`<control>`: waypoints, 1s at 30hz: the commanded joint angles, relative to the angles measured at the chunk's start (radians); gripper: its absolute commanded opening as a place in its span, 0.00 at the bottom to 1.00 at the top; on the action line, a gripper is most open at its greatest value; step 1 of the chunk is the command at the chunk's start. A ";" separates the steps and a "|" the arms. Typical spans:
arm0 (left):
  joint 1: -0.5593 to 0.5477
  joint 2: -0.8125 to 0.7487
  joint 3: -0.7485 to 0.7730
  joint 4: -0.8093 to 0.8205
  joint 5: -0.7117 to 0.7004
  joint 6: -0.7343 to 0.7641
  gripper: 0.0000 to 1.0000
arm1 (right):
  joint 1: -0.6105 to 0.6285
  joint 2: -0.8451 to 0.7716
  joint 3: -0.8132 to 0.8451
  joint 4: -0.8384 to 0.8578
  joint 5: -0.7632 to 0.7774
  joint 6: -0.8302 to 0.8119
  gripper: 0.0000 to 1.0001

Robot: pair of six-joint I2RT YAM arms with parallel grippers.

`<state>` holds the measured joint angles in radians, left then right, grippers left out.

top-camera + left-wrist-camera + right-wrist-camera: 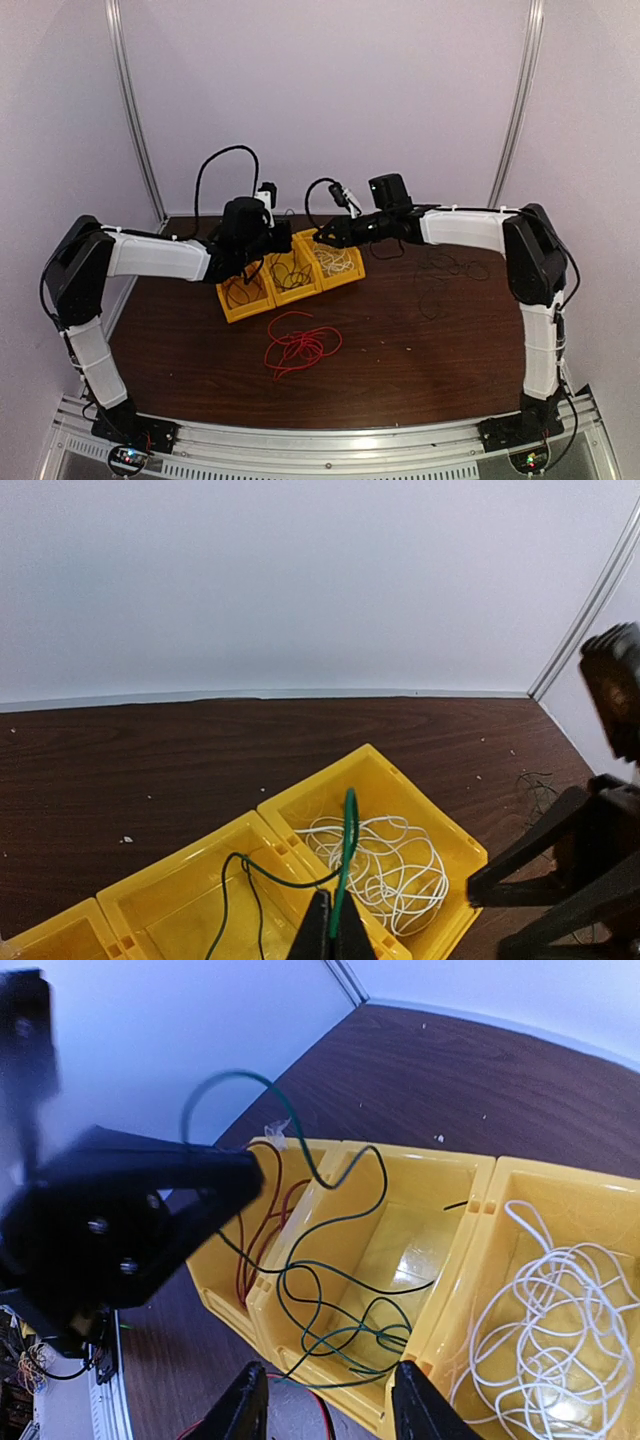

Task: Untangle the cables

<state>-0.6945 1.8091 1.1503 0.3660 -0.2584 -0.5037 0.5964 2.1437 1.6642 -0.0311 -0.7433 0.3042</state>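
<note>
Nearest you, a red cable [298,345] lies loose on the tabletop [400,370]. Behind it sit three yellow bins [243,312] in a row, w/ a white cable [540,1340] coiled in the right-end bin. Your L hand [330,932] is clamped on a green cable [348,840] trailing into the middle bin. Your R hand [330,1405] hovers at the bins, fingers apart, nothing held. Farther right, a dark cable [445,272] sprawls on the tabletop.

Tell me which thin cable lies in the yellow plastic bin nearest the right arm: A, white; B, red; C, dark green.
A: a thin white cable lies in a loose coil in that yellow plastic bin.
</note>
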 commanded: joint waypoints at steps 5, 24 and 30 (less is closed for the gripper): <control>0.007 0.092 0.026 0.059 0.087 -0.064 0.00 | -0.130 -0.252 -0.204 -0.012 -0.059 -0.117 0.45; 0.009 -0.172 0.032 -0.151 0.016 -0.012 0.54 | -0.113 -0.414 -0.333 -0.290 0.022 -0.677 0.45; 0.009 -0.336 -0.027 -0.255 -0.008 -0.003 0.56 | 0.037 -0.314 -0.258 -0.312 0.179 -0.843 0.47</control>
<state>-0.6926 1.5436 1.1656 0.1989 -0.2451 -0.5339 0.5617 1.7638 1.3346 -0.3004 -0.6865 -0.3729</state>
